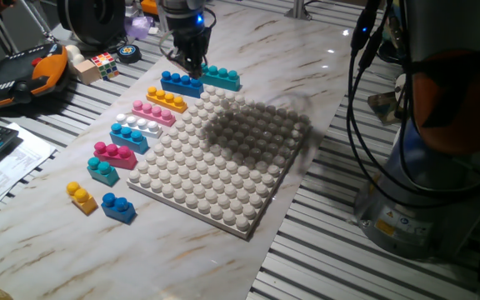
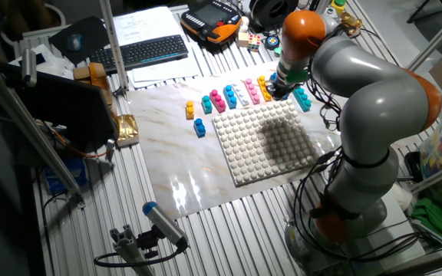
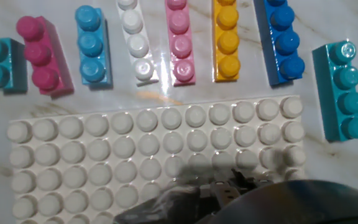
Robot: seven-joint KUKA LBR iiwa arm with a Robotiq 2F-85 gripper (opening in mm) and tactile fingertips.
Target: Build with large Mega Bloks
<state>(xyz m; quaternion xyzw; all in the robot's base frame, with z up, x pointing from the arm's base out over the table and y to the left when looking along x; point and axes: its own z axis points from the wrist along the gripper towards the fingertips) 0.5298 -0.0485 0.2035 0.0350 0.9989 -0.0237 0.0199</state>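
Nearest the lens in one fixed view, two short glossy bricks sit apart from the rest at about 7 o'clock on the marbled slab: a two-stud blue brick (image 1: pixel 118 207) and, just beside it, a two-stud orange-yellow brick (image 1: pixel 81 197). Past them stretches the big white baseplate (image 1: pixel 215 179), a matte square packed with rows of rounded studs, its far part darkened by the arm's shadow. Along its 9 to 11 o'clock edge lie chunky plastic blocks side by side: a short teal brick (image 1: pixel 102 170), a magenta brick (image 1: pixel 114 153), a light blue brick (image 1: pixel 129 136), a white brick (image 1: pixel 137 124), a pink brick (image 1: pixel 153 111), a long orange-yellow brick (image 1: pixel 167 99) and a long dark blue brick (image 1: pixel 182 82), with a long teal brick (image 1: pixel 221 77) at 12 o'clock. The gripper (image 1: pixel 188 60) hangs over the baseplate's edge near the dark blue brick; whether its fingers are apart or together cannot be told. A small multicoloured cube (image 1: pixel 104 63) rests on the ribbed metal table (image 1: pixel 323 242) well beyond the slab.
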